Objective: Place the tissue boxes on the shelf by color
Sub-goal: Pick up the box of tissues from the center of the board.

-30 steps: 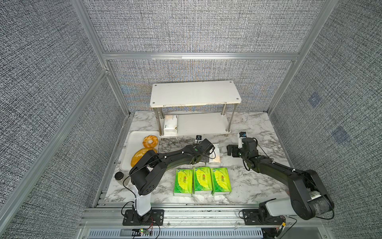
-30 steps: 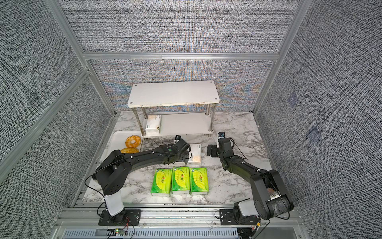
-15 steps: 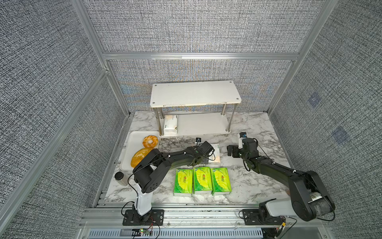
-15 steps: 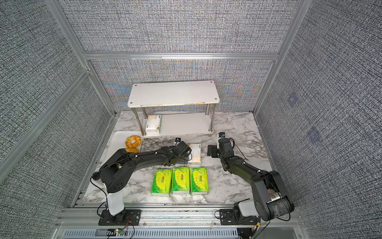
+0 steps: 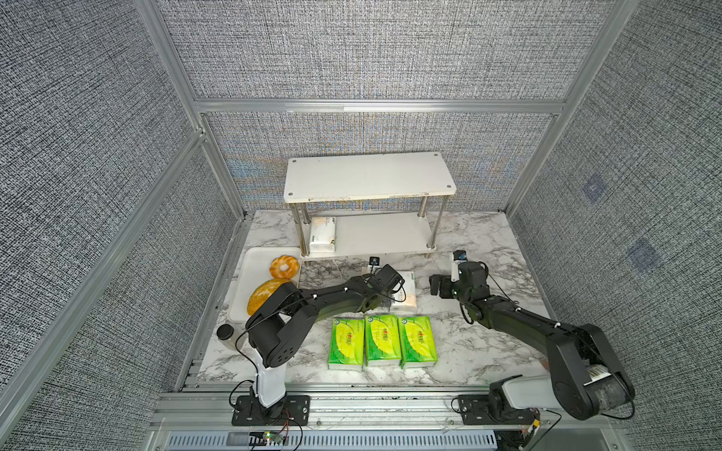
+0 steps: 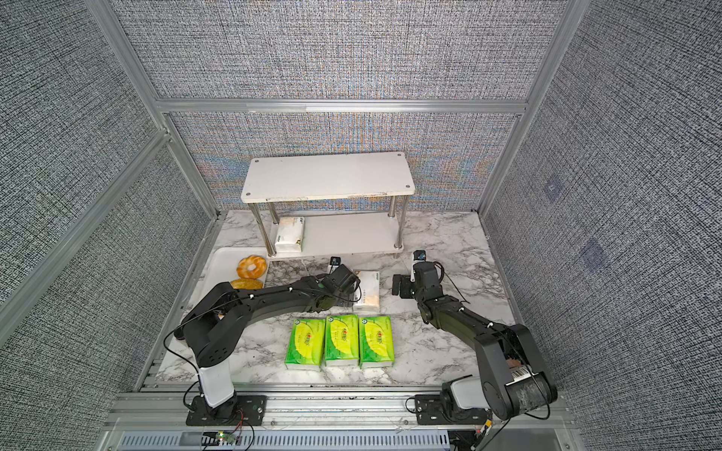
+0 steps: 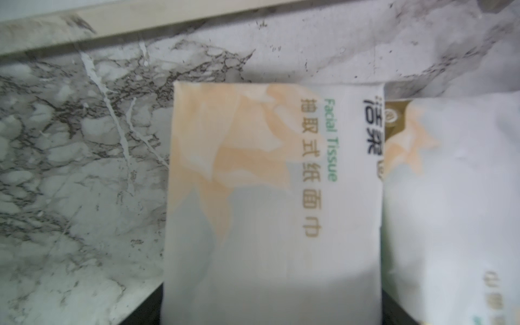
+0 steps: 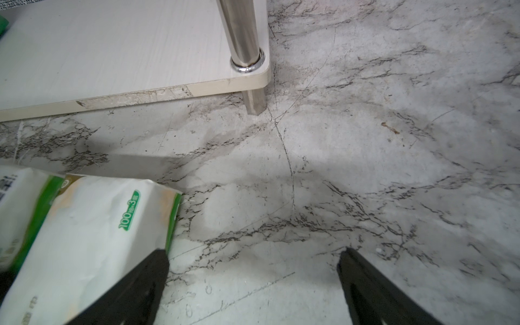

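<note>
The right gripper (image 8: 253, 250) hangs over the bare marble tabletop (image 8: 394, 168), its two black fingers (image 8: 374, 289) spread wide with nothing between them. One fingertip overlaps the edge of a white tissue pack (image 8: 84, 239), which lies just beside a second pack (image 8: 17, 202). Beyond them stands a corner of the shelf (image 8: 112, 56) with its shiny metal leg (image 8: 242, 31).

Left gripper (image 7: 271, 315) mostly cut off at frame edge; grip on white pack (image 7: 270, 197) unclear. Bread loaf (image 5: 260, 296) half behind left arm (image 5: 332, 296).
</note>
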Tool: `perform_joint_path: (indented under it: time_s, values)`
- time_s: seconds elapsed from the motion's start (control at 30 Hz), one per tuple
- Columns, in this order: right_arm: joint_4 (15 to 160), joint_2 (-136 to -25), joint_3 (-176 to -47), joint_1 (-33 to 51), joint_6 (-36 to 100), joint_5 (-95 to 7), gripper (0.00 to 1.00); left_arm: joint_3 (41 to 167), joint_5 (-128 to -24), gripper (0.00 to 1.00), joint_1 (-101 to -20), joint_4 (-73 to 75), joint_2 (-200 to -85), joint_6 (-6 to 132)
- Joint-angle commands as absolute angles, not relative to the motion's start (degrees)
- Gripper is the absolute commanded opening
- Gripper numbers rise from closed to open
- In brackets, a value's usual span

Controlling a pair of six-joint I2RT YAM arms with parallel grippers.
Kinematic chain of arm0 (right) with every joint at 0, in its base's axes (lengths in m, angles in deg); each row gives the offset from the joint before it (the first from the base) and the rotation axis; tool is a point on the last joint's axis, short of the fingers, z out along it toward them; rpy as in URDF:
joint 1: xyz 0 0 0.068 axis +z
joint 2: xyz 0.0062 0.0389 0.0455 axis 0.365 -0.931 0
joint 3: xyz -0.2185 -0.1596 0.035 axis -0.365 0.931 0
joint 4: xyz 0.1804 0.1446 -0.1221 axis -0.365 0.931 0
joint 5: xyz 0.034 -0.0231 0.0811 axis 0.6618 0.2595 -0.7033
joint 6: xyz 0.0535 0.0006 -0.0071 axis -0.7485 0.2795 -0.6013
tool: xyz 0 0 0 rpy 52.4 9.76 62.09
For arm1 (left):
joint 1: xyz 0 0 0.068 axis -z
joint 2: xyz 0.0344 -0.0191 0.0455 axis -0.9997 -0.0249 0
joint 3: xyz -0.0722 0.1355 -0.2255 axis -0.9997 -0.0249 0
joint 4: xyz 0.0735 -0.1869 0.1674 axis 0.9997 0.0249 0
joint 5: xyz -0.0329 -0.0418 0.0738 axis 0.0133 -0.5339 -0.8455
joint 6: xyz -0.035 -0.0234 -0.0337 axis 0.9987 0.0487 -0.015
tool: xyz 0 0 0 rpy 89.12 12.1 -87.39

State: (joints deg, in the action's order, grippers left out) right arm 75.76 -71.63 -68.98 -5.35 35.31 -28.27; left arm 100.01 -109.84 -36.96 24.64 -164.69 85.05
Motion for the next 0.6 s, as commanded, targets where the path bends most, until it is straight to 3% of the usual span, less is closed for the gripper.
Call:
perform_joint_path:
  time_s: [0.0, 0.57]
  values:
    - [75.17, -71.89, -69.09, -5.35, 35.24, -28.63, 0.99, 100.95, -110.98, 0.83, -36.89, 26.05, -162.77, 84.38]
    - [75.37, -70.90, -68.57, -5.32, 35.30, -28.63, 0.99, 114.22, -113.21, 0.83, -40.76, 28.73, -165.38, 79.10]
